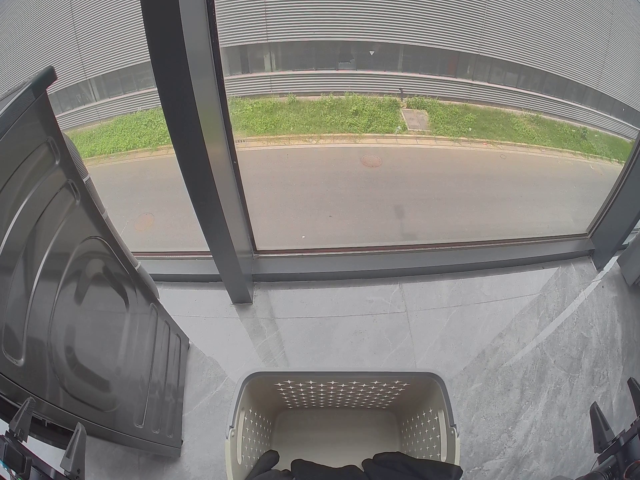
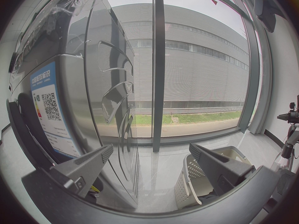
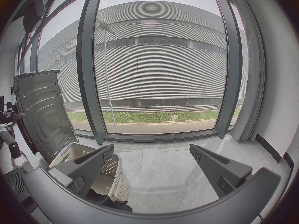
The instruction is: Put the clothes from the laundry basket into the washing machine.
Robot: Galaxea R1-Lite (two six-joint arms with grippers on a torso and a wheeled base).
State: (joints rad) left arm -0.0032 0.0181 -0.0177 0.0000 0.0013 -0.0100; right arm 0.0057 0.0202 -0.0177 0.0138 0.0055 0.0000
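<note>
Spread wide apart, nothing held, on left gripper [image 1: 48,435] and right gripper [image 1: 617,411] alike. Held low and level, facing the window [image 1: 413,168], one on either side of the laundry basket [image 1: 343,383]. Left close beside the washing machine [image 1: 73,301]. Dark clothes [image 1: 380,468] heaped in the basket's near end.

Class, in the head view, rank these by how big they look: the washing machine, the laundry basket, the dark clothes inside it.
1. washing machine, largest.
2. laundry basket.
3. dark clothes, smallest as seen; the picture's bottom edge cuts them off, so their full size is unsure.
</note>
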